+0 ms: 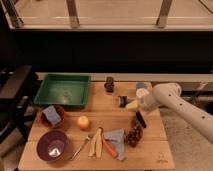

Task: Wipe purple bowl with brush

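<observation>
Between right-side gripper and purple bowl: orange, spoon

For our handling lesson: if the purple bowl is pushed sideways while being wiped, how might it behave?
The purple bowl looks rigid and glossy, so it would probably slide on the wooden table rather than flex. Wide and round, it seems unlikely to tip. The tool hovers above the table's opposite end, apart from it.

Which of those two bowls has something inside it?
The smaller reddish-brown bowl, holding a bluish block; the purple bowl looks empty. The gripper hangs across the table from both.
</observation>
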